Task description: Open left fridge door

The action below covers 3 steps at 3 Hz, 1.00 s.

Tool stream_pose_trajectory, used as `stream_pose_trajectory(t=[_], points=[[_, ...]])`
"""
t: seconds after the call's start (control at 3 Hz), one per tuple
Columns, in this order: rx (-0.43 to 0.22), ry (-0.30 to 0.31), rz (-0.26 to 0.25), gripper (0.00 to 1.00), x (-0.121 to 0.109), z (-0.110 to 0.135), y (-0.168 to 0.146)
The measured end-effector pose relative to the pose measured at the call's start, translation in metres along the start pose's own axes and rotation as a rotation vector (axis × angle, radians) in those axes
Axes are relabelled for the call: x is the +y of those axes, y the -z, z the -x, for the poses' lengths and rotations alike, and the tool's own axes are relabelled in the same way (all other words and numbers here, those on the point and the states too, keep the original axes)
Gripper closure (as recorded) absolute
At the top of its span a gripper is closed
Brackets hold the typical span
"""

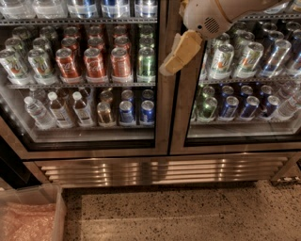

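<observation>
Camera view: the floor [188, 212] is speckled terrazzo in brown and grey, running up to the foot of the fridge [164, 147]. A louvred steel grille [160, 170] forms the fridge's base and catches bright streaks of light. In the lower left corner stands a clear plastic bin [58, 212] holding something pink and crinkled. A dark gap lies beside the fridge's left edge.

The left fridge door [84, 136] fills the left half of the view and sits shut, its steel stile flush beside that of the right door [244, 136]. Through its glass show red cans [94, 63] on a wire shelf and water bottles [40, 113] on the shelf below.

The white arm [225, 14] comes in from the top right. Its tan gripper [181, 52] hangs angled down and left in front of the two centre stiles, near the top of the doors. The gripper is open; whether it touches the steel cannot be told.

The tops of both doors, the right door's far side and the bin's lower part are cut off. The labels on the cans are too blurred to read.
</observation>
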<state>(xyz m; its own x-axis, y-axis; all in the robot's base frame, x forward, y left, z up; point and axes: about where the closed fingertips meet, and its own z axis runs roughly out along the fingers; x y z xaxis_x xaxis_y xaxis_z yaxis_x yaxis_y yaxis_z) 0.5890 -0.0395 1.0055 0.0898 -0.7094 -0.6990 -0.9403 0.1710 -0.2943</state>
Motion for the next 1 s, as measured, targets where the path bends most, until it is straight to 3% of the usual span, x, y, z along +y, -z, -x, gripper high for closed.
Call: stream_pose_trajectory(t=[0.67, 1.0], points=[[-0.010, 0.007, 0.017, 0.00, 0.0016, -0.0010, -0.0003], [-0.010, 0.007, 0.017, 0.17, 0.0016, -0.0010, -0.0003]])
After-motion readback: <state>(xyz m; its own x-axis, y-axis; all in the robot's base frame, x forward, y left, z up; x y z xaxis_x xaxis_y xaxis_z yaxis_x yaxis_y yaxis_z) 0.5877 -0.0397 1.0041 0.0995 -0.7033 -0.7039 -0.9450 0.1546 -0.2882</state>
